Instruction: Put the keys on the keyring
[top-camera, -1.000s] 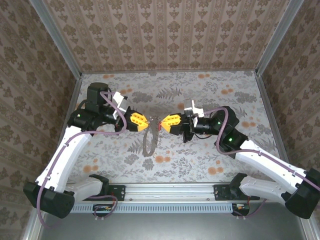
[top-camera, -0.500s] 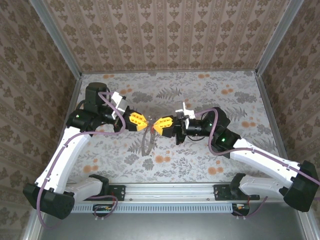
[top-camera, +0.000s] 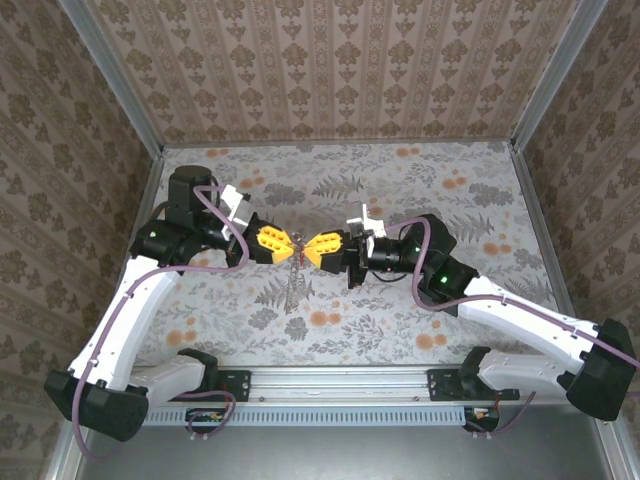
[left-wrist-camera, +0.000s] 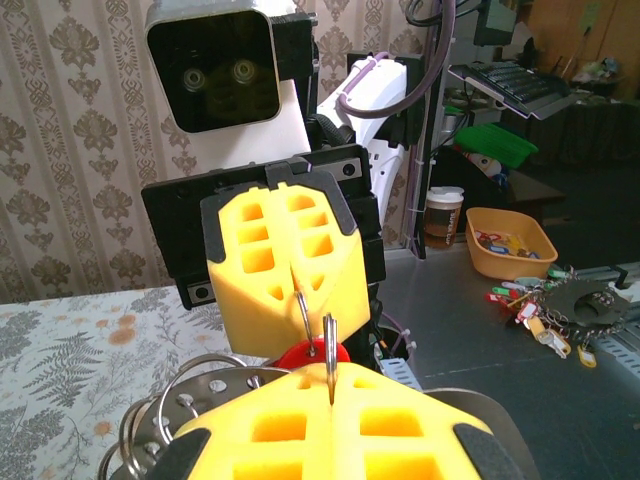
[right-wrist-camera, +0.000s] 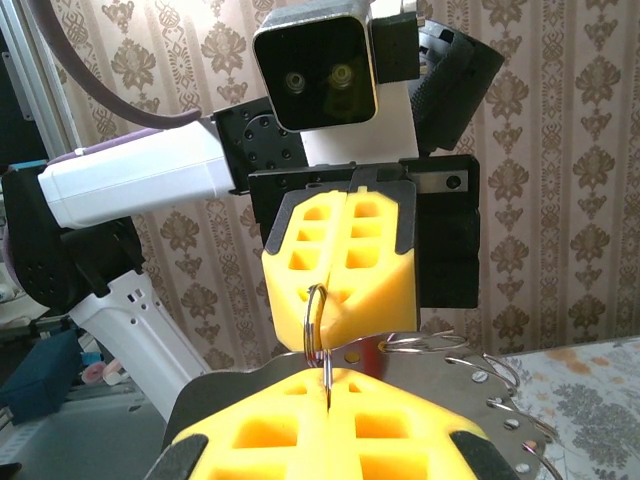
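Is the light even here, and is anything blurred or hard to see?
Top external view: even light, soft shadows; the thin keyring nearly vanishes against the patterned cloth. Left wrist view: bright wall, background dim at the right. Right wrist view: sharp, no glare on the left gripper.

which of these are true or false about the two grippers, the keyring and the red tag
1. The left gripper and right gripper are both shut, fingertips almost meeting. True.
2. The keyring lies flat on the table. False: it hangs edge-on under the meeting fingertips.
3. The red key tag sits between the two sets of yellow fingertips. True.
4. The table is plain white. False: it has a floral pattern.
5. The grippers sit at opposite table edges. False: they meet over the middle.
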